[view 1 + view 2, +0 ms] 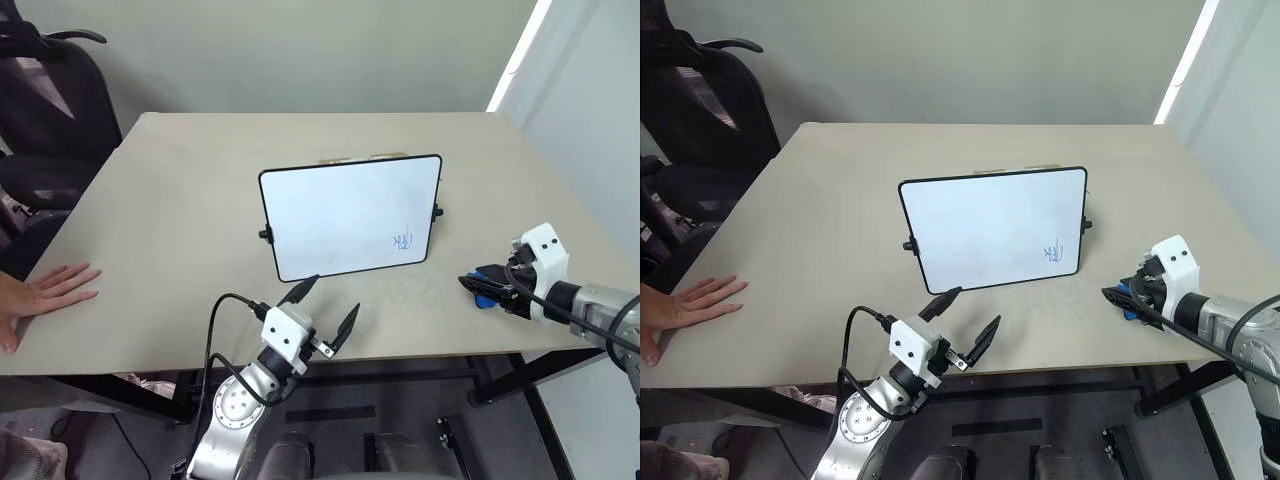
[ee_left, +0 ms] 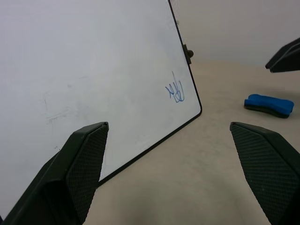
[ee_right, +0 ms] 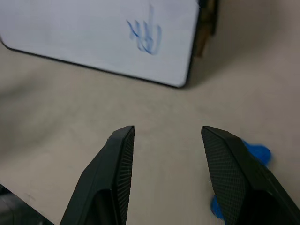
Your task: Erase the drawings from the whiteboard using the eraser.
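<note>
The whiteboard (image 1: 340, 215) stands tilted back in the middle of the table. The drawings (image 1: 402, 240), a small blue scribble, sit near its lower right corner. To the right of the board the blue eraser (image 2: 268, 104) lies flat on the table. My right gripper (image 3: 166, 129) hangs open just above it and points toward the board. Nothing is between its fingers, and the eraser (image 3: 257, 152) peeks out from behind one finger. My left gripper (image 1: 335, 296) stands open and holds nothing, over the table's front edge in front of the board.
A person's hand (image 1: 45, 295) rests flat on the table's left front corner. A dark chair (image 1: 50, 100) stands beyond the back left corner. A white wall (image 1: 590, 90) runs along the right side of the beige table (image 1: 170, 200).
</note>
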You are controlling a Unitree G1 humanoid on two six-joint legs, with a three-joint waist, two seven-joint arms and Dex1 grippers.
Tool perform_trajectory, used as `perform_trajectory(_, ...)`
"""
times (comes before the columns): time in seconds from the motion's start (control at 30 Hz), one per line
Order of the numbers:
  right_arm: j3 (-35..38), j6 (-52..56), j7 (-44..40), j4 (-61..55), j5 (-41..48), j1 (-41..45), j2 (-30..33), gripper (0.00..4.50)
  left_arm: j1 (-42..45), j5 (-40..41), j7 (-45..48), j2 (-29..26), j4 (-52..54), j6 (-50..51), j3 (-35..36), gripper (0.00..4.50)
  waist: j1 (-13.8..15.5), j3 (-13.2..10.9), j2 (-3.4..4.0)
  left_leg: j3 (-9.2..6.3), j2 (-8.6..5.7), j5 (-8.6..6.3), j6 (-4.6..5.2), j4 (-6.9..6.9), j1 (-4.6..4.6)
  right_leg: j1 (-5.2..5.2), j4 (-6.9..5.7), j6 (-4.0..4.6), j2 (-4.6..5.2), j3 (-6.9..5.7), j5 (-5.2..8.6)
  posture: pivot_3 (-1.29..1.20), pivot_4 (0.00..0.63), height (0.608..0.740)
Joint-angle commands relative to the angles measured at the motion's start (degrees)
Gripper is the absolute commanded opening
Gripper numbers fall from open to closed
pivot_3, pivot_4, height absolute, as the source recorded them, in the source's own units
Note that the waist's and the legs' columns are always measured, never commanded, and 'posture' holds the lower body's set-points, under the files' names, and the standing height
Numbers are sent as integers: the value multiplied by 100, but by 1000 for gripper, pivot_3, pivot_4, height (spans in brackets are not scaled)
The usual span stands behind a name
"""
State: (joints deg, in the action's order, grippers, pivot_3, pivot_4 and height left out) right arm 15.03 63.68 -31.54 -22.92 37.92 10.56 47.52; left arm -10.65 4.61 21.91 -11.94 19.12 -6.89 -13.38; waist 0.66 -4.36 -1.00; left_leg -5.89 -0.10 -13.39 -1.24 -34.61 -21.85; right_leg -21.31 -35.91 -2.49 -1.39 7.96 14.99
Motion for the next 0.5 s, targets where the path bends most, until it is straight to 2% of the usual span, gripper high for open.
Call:
perform_trajectory(0.03, -2, 124, -8, 154, -68, 170, 150, 2396, 6, 0, -32, 30, 214, -45, -7, 4500, 0, 0, 1, 0, 1, 0, 1, 0, 0, 0, 0, -1, 0, 0, 1, 0, 150, 730)
perform_trajectory(0.5, -601, 323, -118, 1221, -498, 728, 389, 2396, 53, 9, -12, 39, 123, -70, -16, 4500, 3, 0, 5, 0, 0, 1, 17, 0, -1, 0, 0, -5, 0, 1, 2, 0, 150, 730)
